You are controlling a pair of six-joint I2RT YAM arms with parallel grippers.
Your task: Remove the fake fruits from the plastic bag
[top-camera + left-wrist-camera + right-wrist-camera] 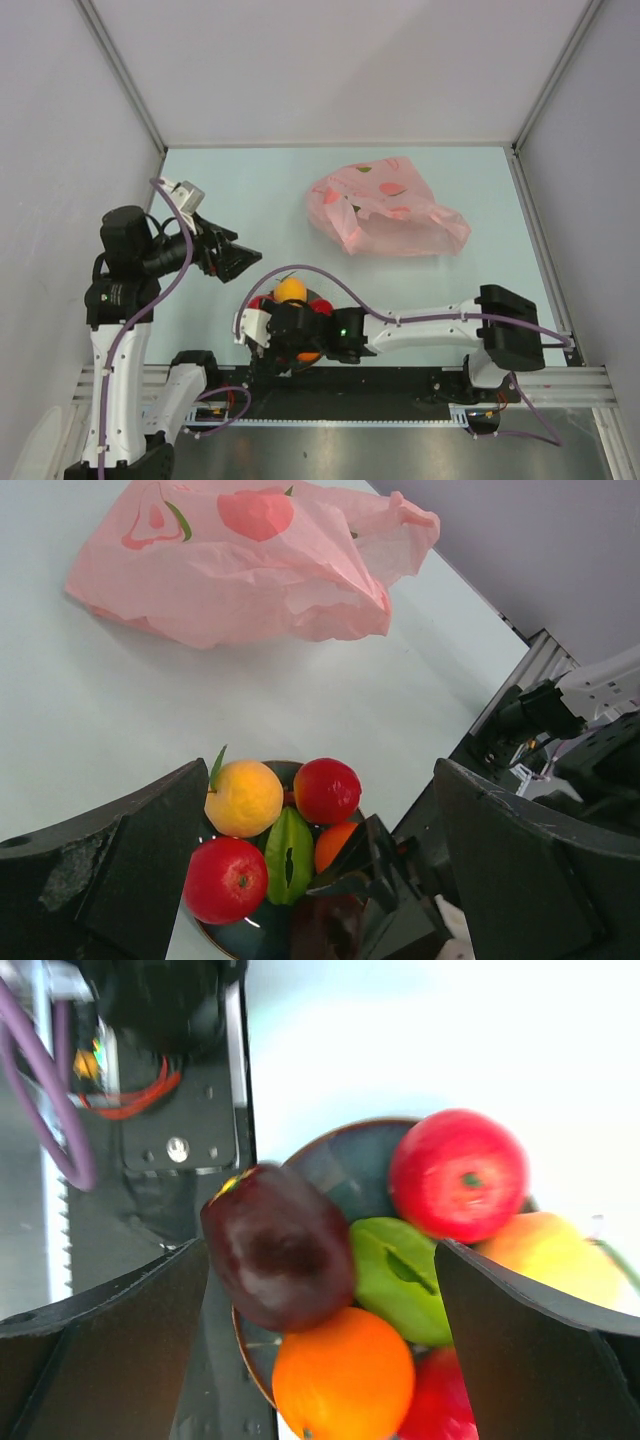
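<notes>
The pink plastic bag (pixel 385 210) lies crumpled at the far middle of the table, also in the left wrist view (pixel 250 570). Several fake fruits sit piled on a dark round plate (pixel 235 935) near the arm bases: a yellow-orange fruit (pixel 243 798), two red apples (pixel 225 880), a green piece (pixel 289 855) and an orange (pixel 333 845). My right gripper (pixel 285 345) hovers open just over the plate. A blurred dark maroon fruit (pixel 280 1245) sits between its fingers, at the plate's rim (pixel 340 1135). My left gripper (pixel 240 262) is open and empty, raised left of the plate.
The black and metal rail (pixel 400 380) carrying the arm bases runs along the near edge, right beside the plate. Grey walls enclose the table on the left, right and far sides.
</notes>
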